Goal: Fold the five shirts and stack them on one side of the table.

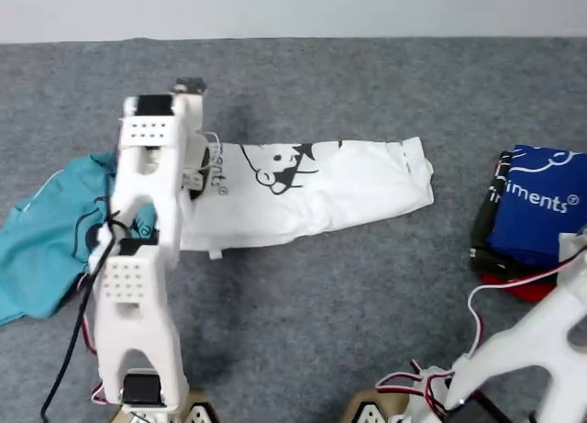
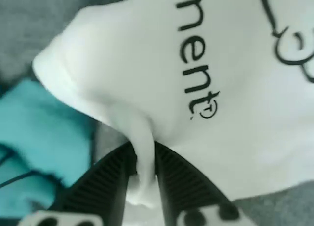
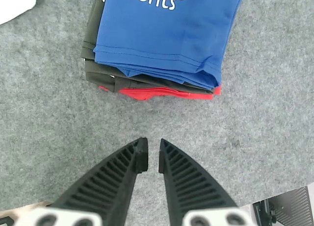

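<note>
Pinching the white shirt hem, left arm jaws clamped on it, mid-table toward the left edge. Crumpled teal shirt at left edge. Empty right arm jaws nearly together, near folded stack at right edge.

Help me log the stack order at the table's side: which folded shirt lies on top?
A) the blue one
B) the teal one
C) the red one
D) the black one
A: in the right wrist view the blue shirt lies uppermost, over the black shirt, with the red shirt at the bottom.
</note>
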Robot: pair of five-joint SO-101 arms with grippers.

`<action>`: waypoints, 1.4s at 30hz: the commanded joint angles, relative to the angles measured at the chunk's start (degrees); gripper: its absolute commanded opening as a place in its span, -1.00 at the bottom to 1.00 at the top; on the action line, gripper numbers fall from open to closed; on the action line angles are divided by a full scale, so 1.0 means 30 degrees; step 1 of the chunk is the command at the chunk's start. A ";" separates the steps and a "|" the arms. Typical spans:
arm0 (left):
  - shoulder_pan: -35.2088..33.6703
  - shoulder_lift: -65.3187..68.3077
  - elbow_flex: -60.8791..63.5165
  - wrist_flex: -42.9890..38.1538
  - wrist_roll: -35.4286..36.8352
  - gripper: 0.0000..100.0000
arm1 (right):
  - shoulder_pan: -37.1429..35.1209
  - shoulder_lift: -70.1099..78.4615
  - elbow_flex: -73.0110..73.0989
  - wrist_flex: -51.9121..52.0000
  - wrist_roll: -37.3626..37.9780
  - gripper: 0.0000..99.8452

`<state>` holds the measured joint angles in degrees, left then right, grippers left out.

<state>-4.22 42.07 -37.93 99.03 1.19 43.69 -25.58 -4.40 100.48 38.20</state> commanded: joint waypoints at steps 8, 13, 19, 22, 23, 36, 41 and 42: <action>-0.0440 -0.3136 -0.0044 0.0498 -0.1201 -0.99 | -0.0132 -0.0425 -0.0059 0.0689 0.0000 -0.89; 0.2374 -0.4161 -0.0220 0.0498 -0.1084 -0.99 | -0.0132 -0.0425 -0.0059 0.0689 0.0000 -0.89; 0.5480 -0.4513 -0.2857 0.0440 -0.0527 -0.99 | -0.0132 -0.0513 0.0615 0.0689 0.0000 -0.89; 0.6535 -0.3810 -0.4586 0.0176 0.0147 -0.95 | -0.0103 -0.0571 0.1143 0.0689 0.0000 -0.89; 0.6886 -0.3429 -0.5231 0.0176 0.0352 -0.93 | -0.0103 -0.0571 0.1201 0.0689 0.0000 -0.89; 1.0667 0.2755 -1.3670 -0.0059 0.1055 -0.92 | -0.0103 -0.0571 0.1231 0.0659 0.1201 -0.89; 1.1458 0.3780 -1.4286 -0.1319 0.1055 -0.92 | -0.0103 -0.0571 0.1260 0.0659 0.1201 -0.89; 1.1604 0.3839 -1.4256 -0.1553 0.1055 -0.92 | -0.0103 -0.0571 0.1260 0.0659 0.1201 -0.89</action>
<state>29.19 54.20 -78.11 97.36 3.82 43.69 -25.58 -0.44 100.48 41.27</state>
